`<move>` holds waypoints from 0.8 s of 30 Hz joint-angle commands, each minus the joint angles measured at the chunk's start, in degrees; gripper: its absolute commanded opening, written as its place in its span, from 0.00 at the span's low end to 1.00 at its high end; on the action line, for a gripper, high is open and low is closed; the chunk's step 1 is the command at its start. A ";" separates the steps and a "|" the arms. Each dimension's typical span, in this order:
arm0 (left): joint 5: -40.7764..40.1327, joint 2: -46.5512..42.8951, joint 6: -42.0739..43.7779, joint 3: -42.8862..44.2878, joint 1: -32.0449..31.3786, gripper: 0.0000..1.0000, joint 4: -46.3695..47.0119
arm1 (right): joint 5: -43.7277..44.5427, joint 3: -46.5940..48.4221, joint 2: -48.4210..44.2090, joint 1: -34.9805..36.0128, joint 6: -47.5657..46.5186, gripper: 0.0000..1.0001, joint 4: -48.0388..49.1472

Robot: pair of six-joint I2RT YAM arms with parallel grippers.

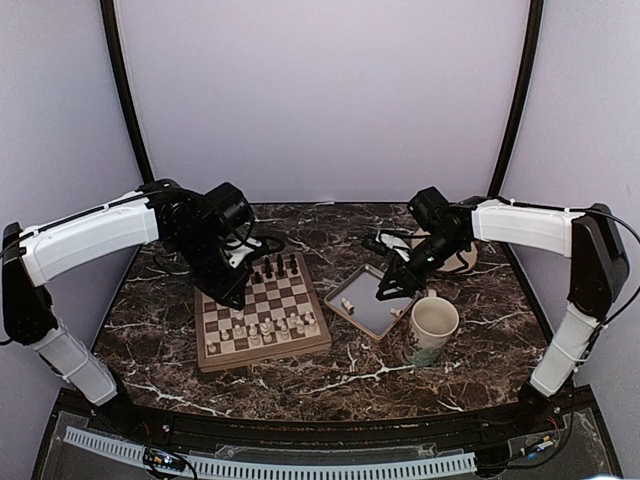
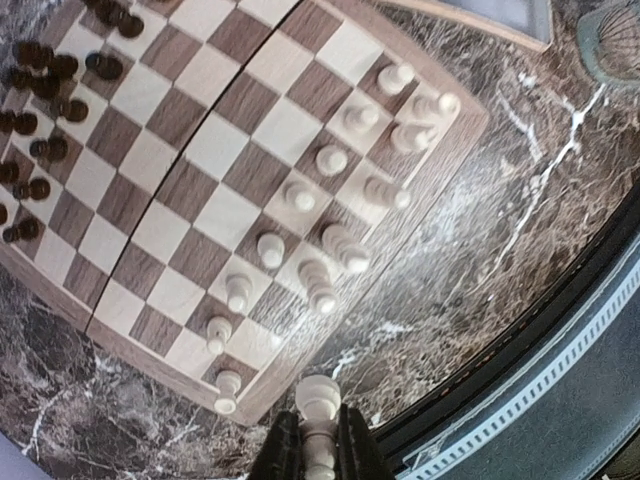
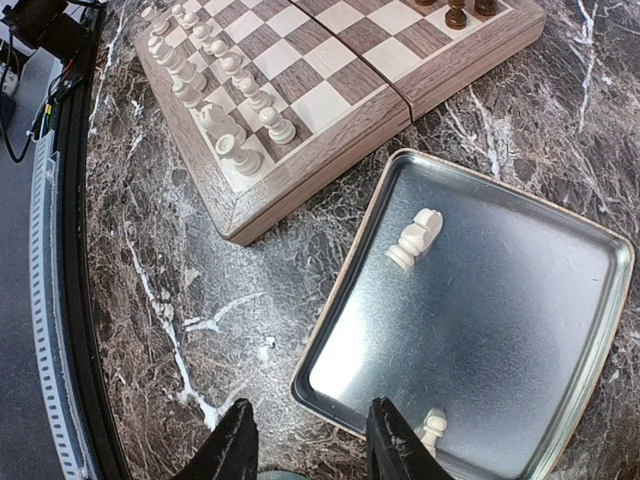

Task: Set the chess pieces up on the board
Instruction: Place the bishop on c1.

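Observation:
The wooden board (image 1: pixel 262 312) lies left of centre, with cream-white chess pieces (image 1: pixel 262 328) along its near rows and dark ones at the far side. My left gripper (image 2: pixel 318 455) is shut on a cream-white piece (image 2: pixel 320 400) and holds it above the board's left side. My right gripper (image 3: pixel 305 440) is open and empty above the near edge of the grey tray (image 3: pixel 560 330). A cream-white knight (image 3: pixel 415 238) lies in the tray, and a small cream-white piece (image 3: pixel 432 428) lies by my right finger.
A cream mug (image 1: pixel 432 328) stands just right of the tray (image 1: pixel 372 302). A round pale object (image 1: pixel 452 256) sits behind my right arm. Dark brown chessmen (image 2: pixel 40 90) fill the board's far rows. The table's front edge (image 2: pixel 520 330) runs close below the board.

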 commanded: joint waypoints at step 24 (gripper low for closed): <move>-1.34 3.93 -3.74 -15.05 -0.17 0.07 9.79 | -1.70 -0.03 1.97 -0.12 -1.17 0.38 0.01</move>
